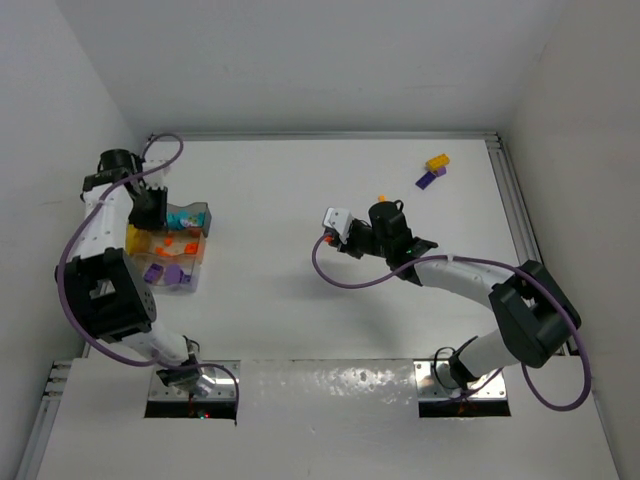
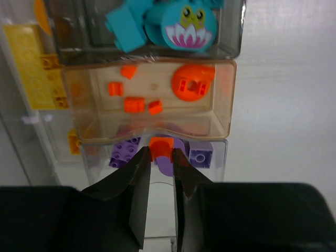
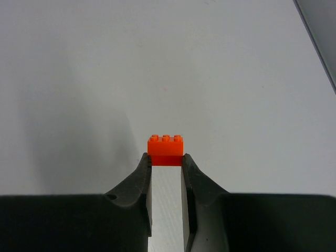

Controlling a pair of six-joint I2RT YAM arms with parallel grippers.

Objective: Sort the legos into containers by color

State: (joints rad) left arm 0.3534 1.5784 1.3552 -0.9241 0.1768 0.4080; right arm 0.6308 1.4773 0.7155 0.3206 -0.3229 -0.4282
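At the left, the left gripper (image 2: 161, 159) is clamped on a small orange brick (image 2: 160, 148), held over the tray (image 2: 229, 100) at the wall between its orange compartment (image 2: 94, 105) and its purple compartment (image 2: 202, 156). Other compartments hold teal and yellow pieces. Further right, the right gripper (image 3: 166, 161) pinches a second orange brick (image 3: 165, 148) over the table (image 3: 157, 63). Far right, a yellow brick (image 1: 437, 161) and a purple brick (image 1: 430, 179) lie just beside each other.

clear glossy plastic containers (image 2: 231, 97), smooth plastic legos (image 2: 191, 84), matt white table (image 2: 286, 105)
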